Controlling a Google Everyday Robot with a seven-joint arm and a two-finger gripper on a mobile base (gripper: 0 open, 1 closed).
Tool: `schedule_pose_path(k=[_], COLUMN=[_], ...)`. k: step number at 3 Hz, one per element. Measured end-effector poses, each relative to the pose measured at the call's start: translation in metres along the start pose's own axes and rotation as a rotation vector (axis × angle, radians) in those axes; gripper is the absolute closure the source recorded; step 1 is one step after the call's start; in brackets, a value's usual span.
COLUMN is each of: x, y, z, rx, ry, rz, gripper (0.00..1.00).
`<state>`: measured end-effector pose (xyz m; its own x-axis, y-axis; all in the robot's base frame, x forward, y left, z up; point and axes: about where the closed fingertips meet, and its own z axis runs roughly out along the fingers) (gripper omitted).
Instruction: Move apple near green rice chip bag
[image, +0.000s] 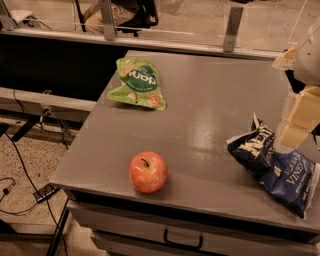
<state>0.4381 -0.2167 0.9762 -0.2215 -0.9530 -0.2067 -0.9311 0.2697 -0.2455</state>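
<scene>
Warm, dimmish light here: pale sheen across the flat grey tabletop (215, 90), soft shadow hugging the round red apple (148, 172), cream gripper (298, 117) blurry at the right edge.

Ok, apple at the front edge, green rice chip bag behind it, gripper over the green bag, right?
No: the camera view shows the gripper at the right, by the blue chip bag. The apple and green rice chip bag lie as you said.
</scene>
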Motion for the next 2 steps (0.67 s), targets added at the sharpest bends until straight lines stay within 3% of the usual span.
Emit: schedule_pose_path(k=[1, 2], x=[0.0, -0.03], y=[0.0, 0.01], z=[0.0, 0.018], rx=[0.0, -0.047], ry=[0.0, -0.072], rz=[0.0, -0.023], gripper=[0.0, 0.0])
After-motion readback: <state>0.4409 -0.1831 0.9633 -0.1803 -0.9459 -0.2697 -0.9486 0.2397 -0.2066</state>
